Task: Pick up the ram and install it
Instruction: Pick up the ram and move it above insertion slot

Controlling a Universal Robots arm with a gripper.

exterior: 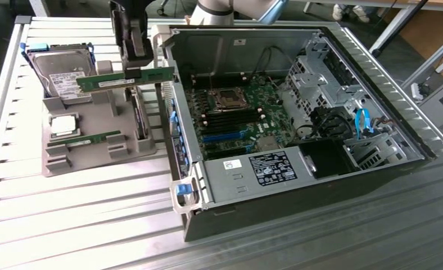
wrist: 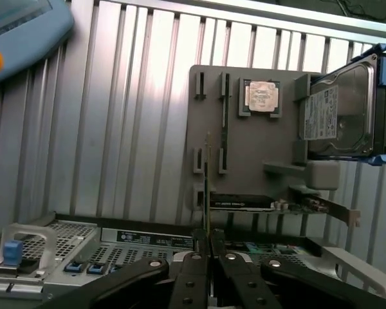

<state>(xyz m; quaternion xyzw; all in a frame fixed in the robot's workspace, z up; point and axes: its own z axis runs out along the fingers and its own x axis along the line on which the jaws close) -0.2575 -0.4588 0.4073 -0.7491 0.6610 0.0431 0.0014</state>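
Gripper [exterior: 134,72] is clamping the ram [exterior: 105,82] along its upper edge, a little off the stick's middle. I am seeing the green board hanging in the air with its long side roughly level. In the wrist view the two dark fingers [wrist: 194,250] are pressing together on the stick, which is showing edge-on as a thin line running away from the fingertips.

The ram is hovering above the grey tray [exterior: 94,154], clear of its slots, over the side of the tray nearest the open computer case [exterior: 401,140]. Its end toward the exterior view's right is reaching up to the case's near wall.

Down on the tray, a second green stick [exterior: 86,140] is sitting in its slot. The square silver processor [exterior: 62,125] is resting just beside it, and the hard drive [exterior: 57,70] is standing propped at the tray's far end.

Inside the case I am looking at the motherboard [exterior: 240,109] lying exposed, with the case wall standing between it and the held stick.
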